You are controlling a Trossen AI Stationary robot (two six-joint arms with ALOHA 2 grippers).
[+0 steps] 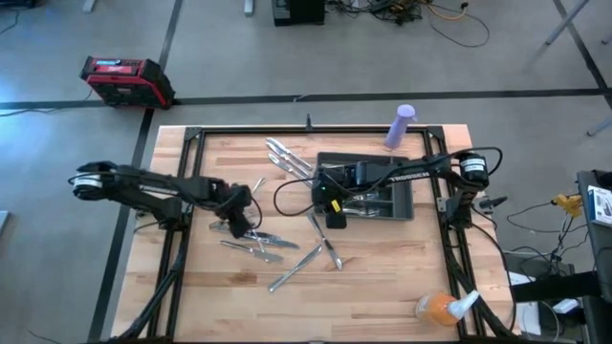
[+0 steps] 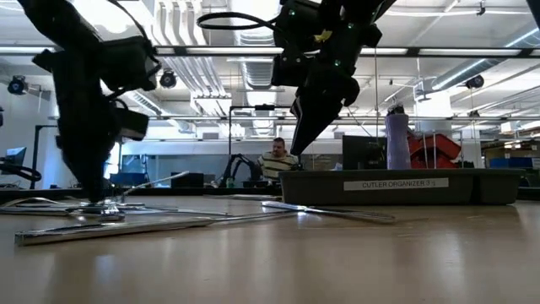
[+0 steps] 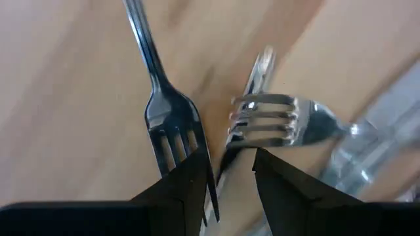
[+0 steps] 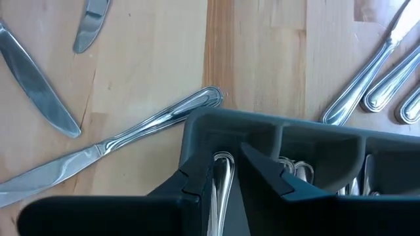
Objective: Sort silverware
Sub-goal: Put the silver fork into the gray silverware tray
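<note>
Wooden table point(image 1: 382, 277) carries a dark grey tray point(image 1: 400, 204) lying crosswise, silverware point(image 4: 222, 190) already inside with handles running lengthwise along its compartments. Loose silverware point(image 1: 296, 266) lies scattered, pieces pointing various ways: a cluster of about three by the tray's back-left corner, several more in front. Reaching across from the right, the right gripper point(image 4: 228, 172) hangs over the tray's end compartment, fingers slightly apart around a handle. Low at the table, the left gripper point(image 3: 226, 177) has fingers parted over two forks point(image 3: 172, 124).
</note>
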